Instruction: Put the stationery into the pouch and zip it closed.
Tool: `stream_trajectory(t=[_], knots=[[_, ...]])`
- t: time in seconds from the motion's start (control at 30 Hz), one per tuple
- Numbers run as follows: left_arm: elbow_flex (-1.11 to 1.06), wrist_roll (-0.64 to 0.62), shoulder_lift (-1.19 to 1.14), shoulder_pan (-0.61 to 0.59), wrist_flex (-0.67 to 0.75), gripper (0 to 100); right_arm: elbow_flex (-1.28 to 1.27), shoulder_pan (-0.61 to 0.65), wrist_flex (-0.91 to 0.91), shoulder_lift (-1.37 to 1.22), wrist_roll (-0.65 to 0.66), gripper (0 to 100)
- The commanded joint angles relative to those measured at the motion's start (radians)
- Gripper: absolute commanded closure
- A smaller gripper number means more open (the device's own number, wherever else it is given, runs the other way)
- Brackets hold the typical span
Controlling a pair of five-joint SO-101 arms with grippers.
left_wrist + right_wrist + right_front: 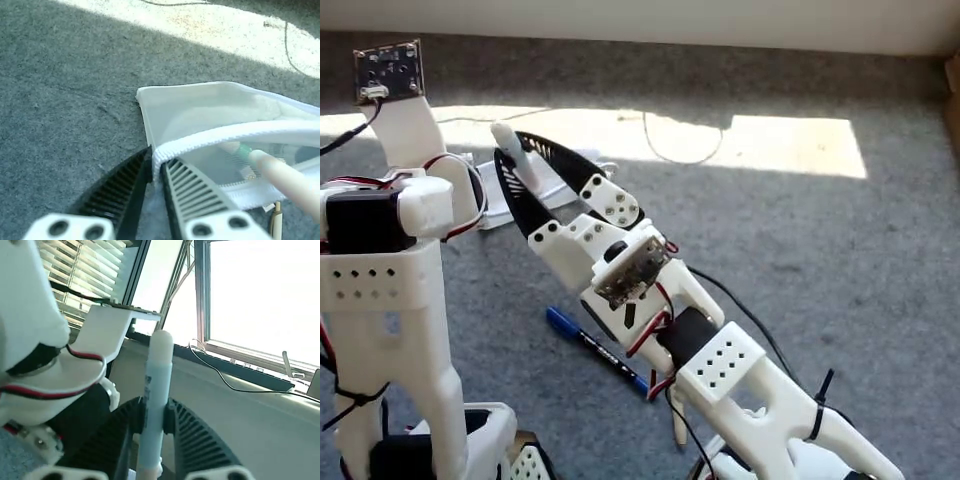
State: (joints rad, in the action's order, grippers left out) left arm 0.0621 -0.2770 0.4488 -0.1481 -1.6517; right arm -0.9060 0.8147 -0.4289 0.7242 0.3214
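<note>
My left gripper (pixel 156 161) is pinched shut on the zipper edge of the white mesh pouch (pixel 200 112), holding its mouth open on the grey carpet (pixel 820 280). My right gripper (pixel 155 409) is clamped around a white pen (pixel 156 375), which stands upright between its black jaws. In the high view, that pen is just above the pouch, beside the left arm. In the left wrist view, its pale end pokes in at the pouch's open mouth.

Something with a green tip appears to sit inside the mesh already, though I cannot tell what it is. A blue pen (pixel 595 348) lies on the carpet beside the right arm, well apart from the pouch.

I judge the task to be partway done. The white pen must be dropped in, the blue pen fetched, and the zip is not yet closed.
</note>
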Motion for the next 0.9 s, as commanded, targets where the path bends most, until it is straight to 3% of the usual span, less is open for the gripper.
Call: stream_trajectory(t=[0.0, 0.43, 0.67, 0.87], knots=[[-0.004, -0.006, 0.010, 0.016, 0.014, 99, -0.024, 0.004, -0.021, 0.010, 0.011, 98.4], [-0.004, -0.006, 0.010, 0.016, 0.014, 99, -0.119, 0.004, -0.015, 0.010, 0.009, 98.1], [-0.004, -0.006, 0.010, 0.016, 0.014, 99, -0.077, 0.004, 0.220, 0.010, 0.005, 97.8], [-0.004, -0.006, 0.010, 0.016, 0.014, 99, 0.005, -0.001, 0.383, 0.010, -0.180, 86.3]])
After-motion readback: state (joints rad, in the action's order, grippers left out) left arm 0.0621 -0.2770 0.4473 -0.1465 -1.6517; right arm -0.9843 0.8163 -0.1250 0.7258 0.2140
